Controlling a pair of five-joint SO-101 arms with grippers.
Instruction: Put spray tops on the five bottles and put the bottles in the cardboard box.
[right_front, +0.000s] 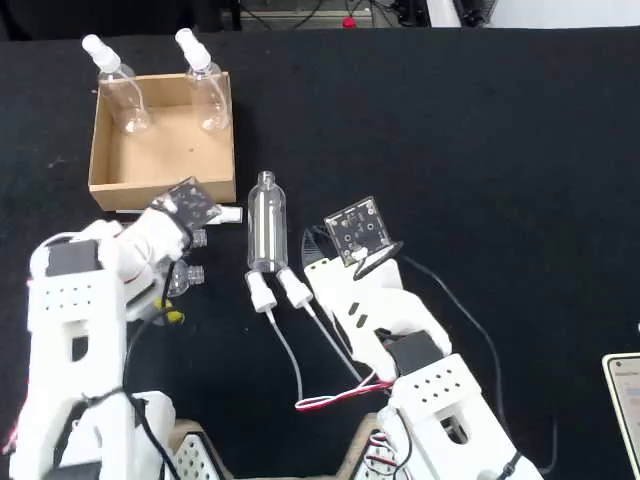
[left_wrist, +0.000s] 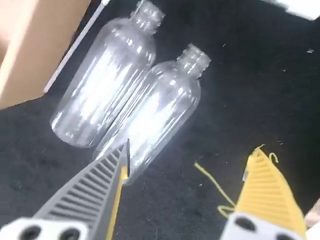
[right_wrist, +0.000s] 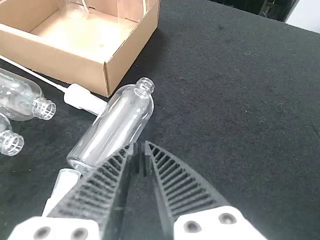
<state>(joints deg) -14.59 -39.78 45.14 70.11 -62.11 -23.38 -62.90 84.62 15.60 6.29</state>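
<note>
Two capless clear bottles (left_wrist: 102, 75) (left_wrist: 160, 110) lie side by side on the black table near the cardboard box (right_front: 105, 160). My left gripper (left_wrist: 190, 165) hangs open just over their bases, with the left arm (right_front: 140, 245) covering them in the high view. A third capless bottle (right_front: 266, 225) (right_wrist: 112, 127) lies mid-table with its neck pointing away. My right gripper (right_wrist: 140, 149) (right_front: 312, 258) is shut and empty beside its base. Two spray tops (right_front: 262, 293) (right_front: 295, 288) lie below that bottle, and another (right_wrist: 85, 97) lies by the box corner. Two capped bottles (right_front: 120, 90) (right_front: 205, 85) lean in the box.
Thin dip tubes trail from the loose spray tops toward the arm bases. A red and white cable (right_front: 335, 398) lies near the right arm's base. A flat device (right_front: 625, 390) sits at the right edge. Open black table stretches to the right of the box.
</note>
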